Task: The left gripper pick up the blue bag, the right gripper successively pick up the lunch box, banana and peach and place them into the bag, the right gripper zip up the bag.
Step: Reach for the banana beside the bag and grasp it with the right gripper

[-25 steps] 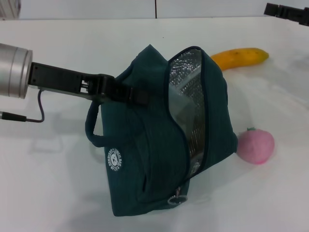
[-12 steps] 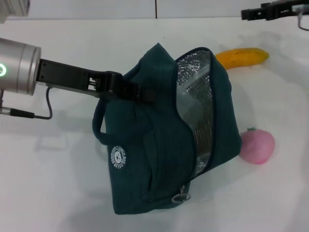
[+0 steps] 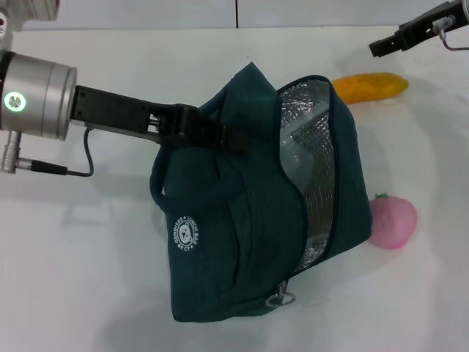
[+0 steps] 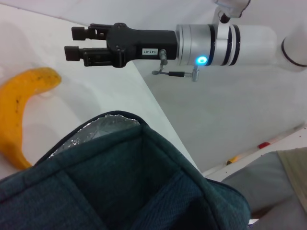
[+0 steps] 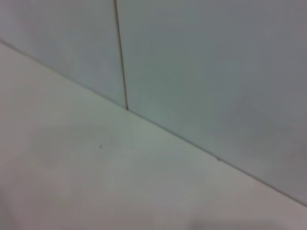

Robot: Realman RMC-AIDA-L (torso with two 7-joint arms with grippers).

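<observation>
Dark teal fabric lunch bag [image 3: 249, 220], foil-lined mouth open, rests on worktop, black left hand [image 3: 233, 140] pinching its top; contents indistinct. Curved yellow banana [image 3: 370, 86] partly hidden behind bag, small pink peach [image 3: 392, 222] just beside it, on white worktop [image 3: 95, 279]. Black right hand [image 4: 77, 43], fingers slightly spread, hovers above banana, grey wall behind.

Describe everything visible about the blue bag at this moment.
The blue bag is dark teal fabric with silver foil lining, its mouth unzipped and open toward the banana and the peach, which touches its side. It shows a round white logo, a strap handle and a metal ring pull. The left gripper holds its top.
</observation>
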